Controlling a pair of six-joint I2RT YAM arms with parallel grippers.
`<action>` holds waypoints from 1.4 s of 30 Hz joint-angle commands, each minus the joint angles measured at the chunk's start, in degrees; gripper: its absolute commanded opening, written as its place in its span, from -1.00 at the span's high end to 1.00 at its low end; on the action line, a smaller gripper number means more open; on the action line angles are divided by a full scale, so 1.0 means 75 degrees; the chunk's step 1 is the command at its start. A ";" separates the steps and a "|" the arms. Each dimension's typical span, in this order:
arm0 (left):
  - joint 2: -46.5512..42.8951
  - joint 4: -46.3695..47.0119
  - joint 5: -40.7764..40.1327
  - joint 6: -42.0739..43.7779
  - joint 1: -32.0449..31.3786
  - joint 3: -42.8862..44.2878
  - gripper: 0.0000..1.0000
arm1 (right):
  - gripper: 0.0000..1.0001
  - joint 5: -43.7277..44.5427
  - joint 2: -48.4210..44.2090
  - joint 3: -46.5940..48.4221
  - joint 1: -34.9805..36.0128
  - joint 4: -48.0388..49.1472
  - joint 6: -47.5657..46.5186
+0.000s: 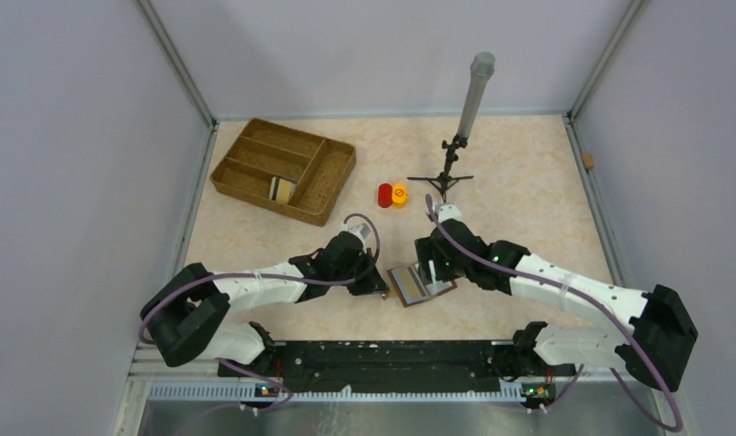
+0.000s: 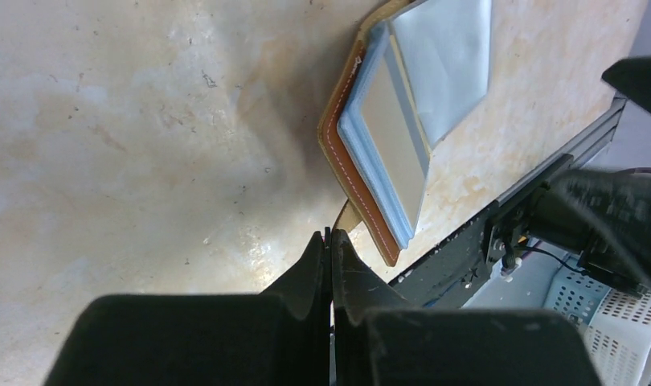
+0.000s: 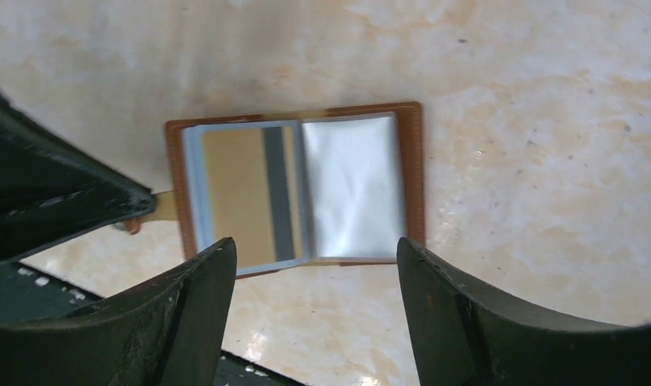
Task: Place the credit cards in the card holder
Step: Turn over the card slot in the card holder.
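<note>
One card holder (image 3: 415,181), one sleeved card (image 3: 234,193), two caps (image 1: 384,194) (image 1: 400,194) (red, orange), one tray (image 1: 328,177).

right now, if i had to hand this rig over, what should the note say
Left jaws: shut on the clasp tab of the card holder.
Right jaws: open, empty, above the card holder.
Card holder: lies open on the table.
Done: one gold card sits in a clear sleeve.
Left: a pale item in the wicker tray may be another card; cannot tell.

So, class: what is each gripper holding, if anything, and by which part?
The left gripper pinches the card holder by its tan clasp tab at the edge. The right gripper is open above it, holding nothing.
</note>
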 commanded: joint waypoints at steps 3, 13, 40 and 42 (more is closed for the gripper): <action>-0.0320 0.0363 0.0048 -0.0044 -0.0031 -0.0137 1.00 | -0.44 0.0269 0.0270 0.0363 0.0882 0.0380 -0.0096; -0.0401 0.0310 -0.0011 -0.0067 -0.0031 -0.0171 1.00 | -0.35 0.0096 0.1523 0.0316 0.1360 0.1281 0.0125; -0.0436 0.0030 -0.0312 -0.0069 -0.0019 -0.0196 1.00 | -0.28 0.1256 0.1761 0.0480 0.1730 0.0834 0.0419; -0.0398 -0.0015 -0.0366 -0.0067 -0.0019 -0.0186 1.00 | -0.28 0.1259 0.1699 0.0502 0.1722 0.0801 0.0418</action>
